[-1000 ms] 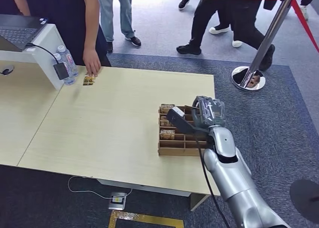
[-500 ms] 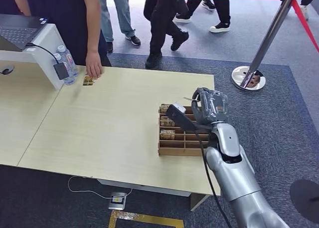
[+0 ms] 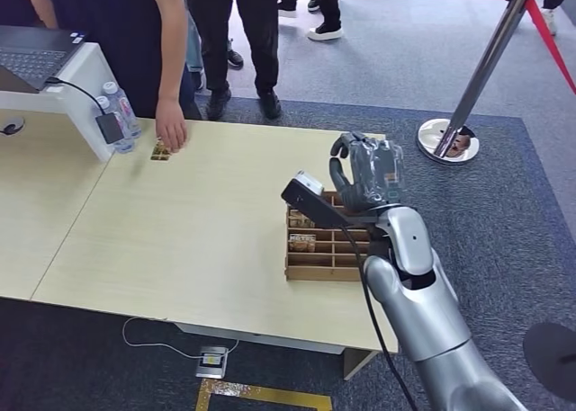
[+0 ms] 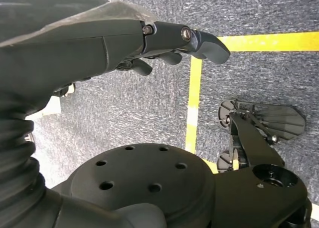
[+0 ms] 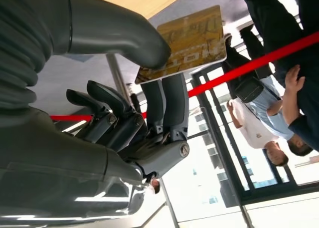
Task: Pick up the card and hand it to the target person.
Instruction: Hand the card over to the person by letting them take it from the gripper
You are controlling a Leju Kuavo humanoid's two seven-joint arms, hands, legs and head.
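My right hand is raised above the wooden card box near the table's right edge. In the right wrist view that right hand pinches a yellow-brown card between the thumb and two dark fingers, and the card is lifted free of the box. More cards stand in the box's left slots. A person in a dark shirt stands at the table's far left corner, one hand resting over a small card on the tabletop. My left hand hangs over the carpet, holding nothing.
Two water bottles and a laptop on a white stand sit at the far left. A stanchion base with red rope stands beyond the table's right end. Several people walk behind the rope.
My right hand has risen out of the card box and drifted slightly left with the card pinched in it. People in the background have walked across.
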